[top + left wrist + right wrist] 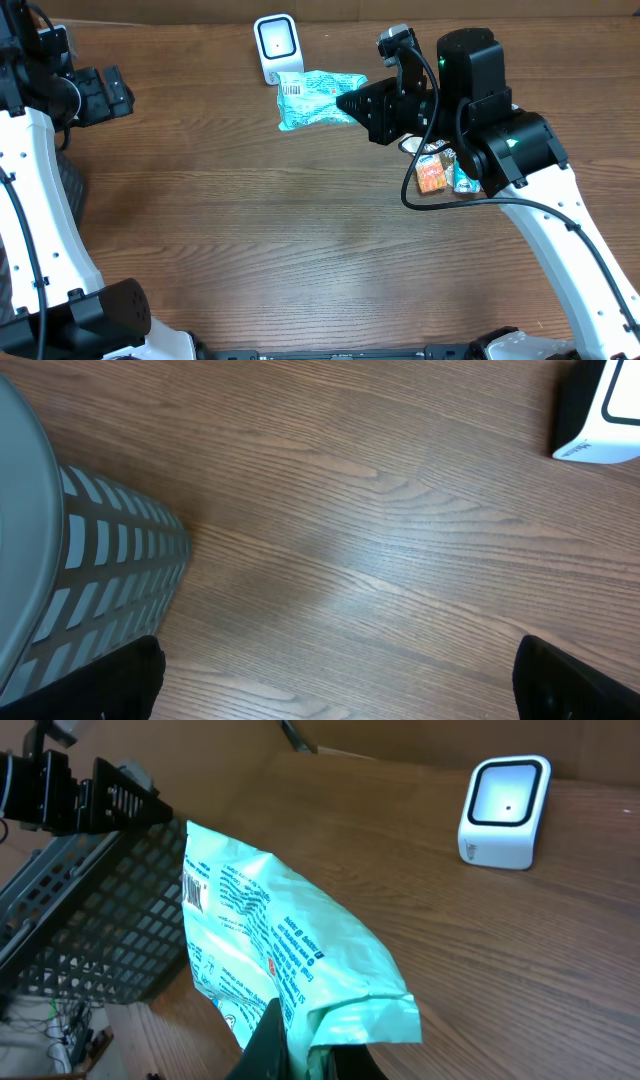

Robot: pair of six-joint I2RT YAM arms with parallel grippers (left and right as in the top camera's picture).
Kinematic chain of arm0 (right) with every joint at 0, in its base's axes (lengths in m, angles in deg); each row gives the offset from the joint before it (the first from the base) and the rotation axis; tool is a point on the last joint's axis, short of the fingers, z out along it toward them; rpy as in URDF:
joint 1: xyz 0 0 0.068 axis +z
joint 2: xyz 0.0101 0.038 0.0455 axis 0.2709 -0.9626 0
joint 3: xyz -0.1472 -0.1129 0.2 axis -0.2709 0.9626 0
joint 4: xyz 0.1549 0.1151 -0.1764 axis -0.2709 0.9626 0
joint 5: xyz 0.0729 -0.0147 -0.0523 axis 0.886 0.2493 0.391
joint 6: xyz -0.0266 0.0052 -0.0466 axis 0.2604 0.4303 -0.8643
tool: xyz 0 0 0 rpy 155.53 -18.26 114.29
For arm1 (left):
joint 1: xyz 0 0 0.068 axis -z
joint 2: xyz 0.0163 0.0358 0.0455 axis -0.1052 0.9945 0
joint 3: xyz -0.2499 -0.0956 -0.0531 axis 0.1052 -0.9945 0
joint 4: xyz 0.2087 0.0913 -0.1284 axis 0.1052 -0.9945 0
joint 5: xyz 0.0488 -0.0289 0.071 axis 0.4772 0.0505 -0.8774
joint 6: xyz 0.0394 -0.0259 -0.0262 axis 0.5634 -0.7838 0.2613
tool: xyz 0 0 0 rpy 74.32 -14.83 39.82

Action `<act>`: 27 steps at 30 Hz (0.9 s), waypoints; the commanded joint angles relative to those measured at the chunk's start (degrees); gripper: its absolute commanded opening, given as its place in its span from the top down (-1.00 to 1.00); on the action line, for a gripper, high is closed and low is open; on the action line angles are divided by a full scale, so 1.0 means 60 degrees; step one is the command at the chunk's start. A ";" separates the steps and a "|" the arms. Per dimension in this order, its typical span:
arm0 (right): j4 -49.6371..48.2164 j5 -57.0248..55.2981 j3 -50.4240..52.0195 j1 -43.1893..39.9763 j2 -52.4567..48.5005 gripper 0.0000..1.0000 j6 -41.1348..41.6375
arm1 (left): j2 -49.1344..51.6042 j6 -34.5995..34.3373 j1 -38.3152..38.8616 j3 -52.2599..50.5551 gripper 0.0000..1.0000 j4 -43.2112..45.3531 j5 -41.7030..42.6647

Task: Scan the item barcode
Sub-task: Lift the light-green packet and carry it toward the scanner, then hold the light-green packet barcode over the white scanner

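Observation:
A mint-green snack packet (318,98) hangs well above the table in front of the white scanner (275,45). My right gripper (352,104) is shut on the packet's right end. The barcode (292,90) sits on top at the packet's left end. In the right wrist view the packet (280,955) rises from my right gripper (318,1055), with the barcode (193,892) at its far end and the scanner (503,810) off to the right. My left gripper (115,92) is open at the far left, holding nothing, its fingertips (135,680) wide apart.
Orange and blue snack packets (440,175) lie under the right arm. A grey mesh basket (90,920) stands at the table's left side and also shows as the basket (90,580) under my left gripper. The scanner's corner (605,420) shows top right.

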 commanded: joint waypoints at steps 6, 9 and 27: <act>0.0018 -0.0856 -0.0120 0.0025 -0.0543 0.93 0.1126 | -0.0029 0.0211 0.0055 0.0076 -0.99 0.0007 -0.0033; 0.0259 -0.1282 -0.0601 0.0073 -0.1107 0.93 0.1122 | -0.0029 0.0211 0.0055 0.0076 -0.99 0.0007 -0.0033; -0.3792 -1.1668 -0.4495 0.1993 -0.6473 0.92 -0.6269 | -0.0029 0.0211 0.0055 0.0076 -1.00 0.0007 -0.0033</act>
